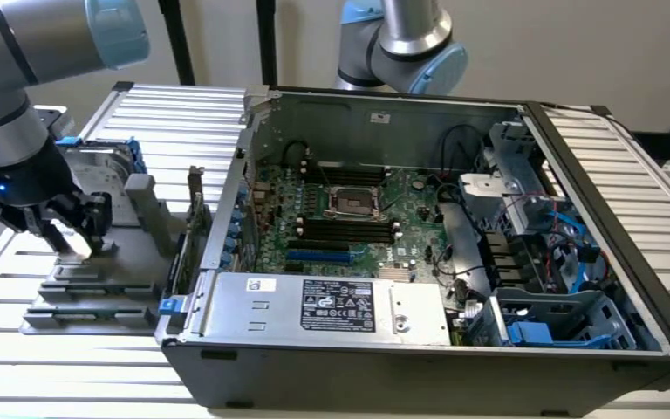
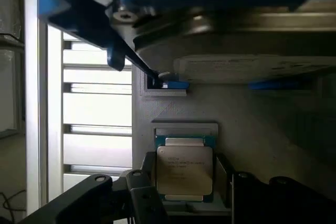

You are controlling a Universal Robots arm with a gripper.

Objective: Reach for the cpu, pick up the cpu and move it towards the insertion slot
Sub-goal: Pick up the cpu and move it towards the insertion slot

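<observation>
Both fingers (image 2: 143, 186) of the part-open pincer (image 2: 187, 190) closely flank the cpu (image 2: 184, 165).

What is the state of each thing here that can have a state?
cpu: lying flat in its grey holder, metal top up, not lifted.
insertion slot: no chip in it, dark centre showing.
computer case: side open, inside exposed.
gripper: down at the cpu.

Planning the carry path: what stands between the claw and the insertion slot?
Exterior view: the computer case's side wall separates the claw from the insertion slot.
</observation>
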